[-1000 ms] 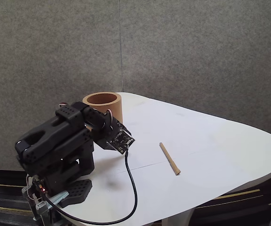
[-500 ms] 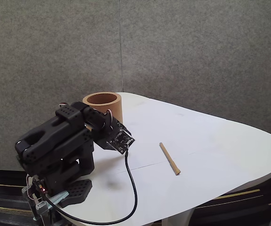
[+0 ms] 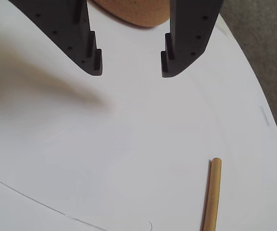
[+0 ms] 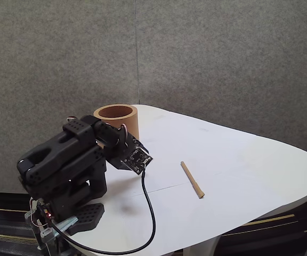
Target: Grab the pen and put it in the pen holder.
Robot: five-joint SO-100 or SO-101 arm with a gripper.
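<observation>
Tan wooden stick pen (image 4: 192,180) lying untouched mid-table, well apart from light-brown cardboard cup holder (image 4: 116,120) at back edge. Black gripper (image 3: 130,70) spread, empty. Nothing done yet.

**Cut off, covered, too small**

In the wrist view, pen (image 3: 212,193) cut by the bottom edge, lower end unseen; pen holder (image 3: 138,13) reduced to a tan curve at the top, flanked by the finger (image 3: 83,36) bases. In the fixed view, holder's lower left hidden behind the folded arm (image 4: 68,160); table (image 4: 260,176) clipped at the right edge.
</observation>
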